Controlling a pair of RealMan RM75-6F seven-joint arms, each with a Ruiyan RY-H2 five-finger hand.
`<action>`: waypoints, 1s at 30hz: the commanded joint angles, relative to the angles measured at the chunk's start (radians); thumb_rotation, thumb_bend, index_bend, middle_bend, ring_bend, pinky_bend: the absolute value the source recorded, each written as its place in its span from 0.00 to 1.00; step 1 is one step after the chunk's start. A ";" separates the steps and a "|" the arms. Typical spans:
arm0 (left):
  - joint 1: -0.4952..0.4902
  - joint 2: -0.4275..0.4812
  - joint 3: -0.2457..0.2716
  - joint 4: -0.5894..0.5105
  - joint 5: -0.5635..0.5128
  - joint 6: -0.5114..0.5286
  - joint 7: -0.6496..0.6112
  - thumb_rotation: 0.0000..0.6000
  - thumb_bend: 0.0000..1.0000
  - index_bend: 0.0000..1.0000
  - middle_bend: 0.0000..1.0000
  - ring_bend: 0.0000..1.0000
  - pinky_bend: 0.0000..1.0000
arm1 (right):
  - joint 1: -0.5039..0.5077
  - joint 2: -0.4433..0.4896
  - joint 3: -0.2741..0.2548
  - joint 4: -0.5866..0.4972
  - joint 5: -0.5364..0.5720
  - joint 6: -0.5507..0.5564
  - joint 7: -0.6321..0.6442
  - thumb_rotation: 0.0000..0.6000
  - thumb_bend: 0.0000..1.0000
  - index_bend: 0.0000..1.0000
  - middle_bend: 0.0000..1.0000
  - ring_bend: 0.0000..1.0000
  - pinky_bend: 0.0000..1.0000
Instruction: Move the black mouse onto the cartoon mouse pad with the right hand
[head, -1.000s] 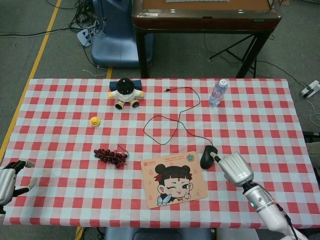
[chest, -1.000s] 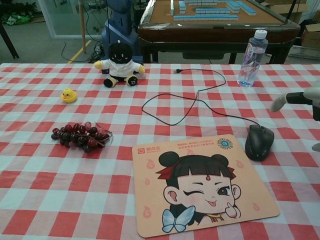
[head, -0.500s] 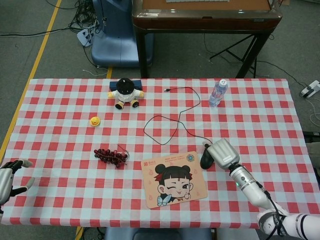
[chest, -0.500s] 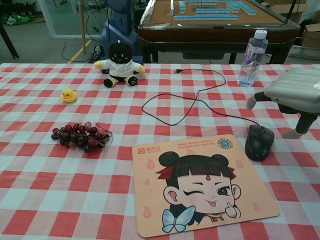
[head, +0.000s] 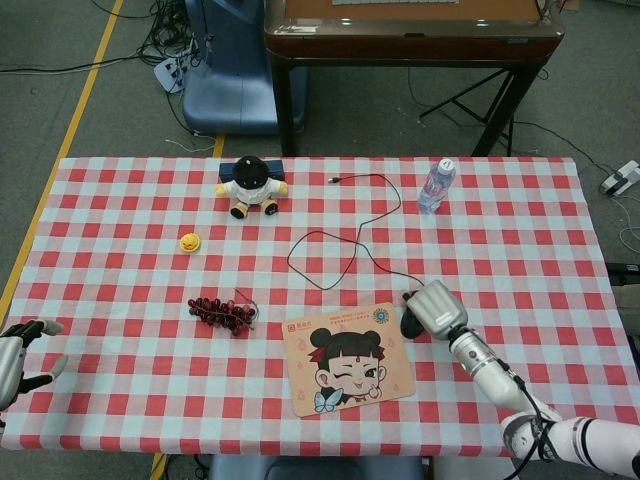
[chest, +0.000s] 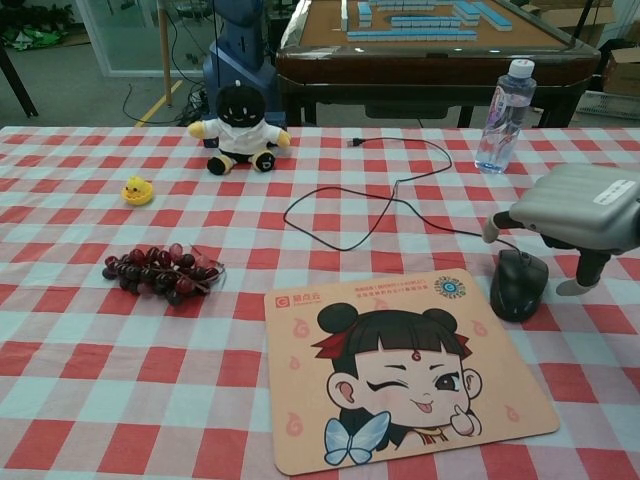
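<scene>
Black mouse (chest: 518, 283) under right hand (chest: 581, 207)

The right hand (chest: 585, 210) has a smooth silver-grey back with a small white tab, dark fingers tipped in pale beige, and a slim grey forearm ending in a white sleeve (head view). The left hand (head: 22, 352) is silver and black, fingertips pale.

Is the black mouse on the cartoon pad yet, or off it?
Off. The black mouse sits on the checked cloth beside the pad's right edge, below the right robot hand.
</scene>
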 joint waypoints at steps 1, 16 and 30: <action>0.000 0.000 0.000 0.000 0.000 -0.001 0.000 1.00 0.29 0.48 0.42 0.39 0.63 | 0.007 -0.009 -0.007 0.010 0.009 0.002 -0.008 1.00 0.00 0.22 1.00 0.99 1.00; 0.001 0.005 0.000 -0.003 -0.005 -0.005 -0.007 1.00 0.29 0.48 0.42 0.39 0.63 | 0.039 -0.062 -0.036 0.063 0.042 0.007 -0.015 1.00 0.00 0.26 1.00 0.99 1.00; 0.002 0.006 0.000 -0.005 -0.009 -0.008 -0.002 1.00 0.29 0.48 0.42 0.39 0.63 | 0.050 -0.071 -0.046 0.079 0.057 0.030 -0.008 1.00 0.00 0.44 1.00 0.99 1.00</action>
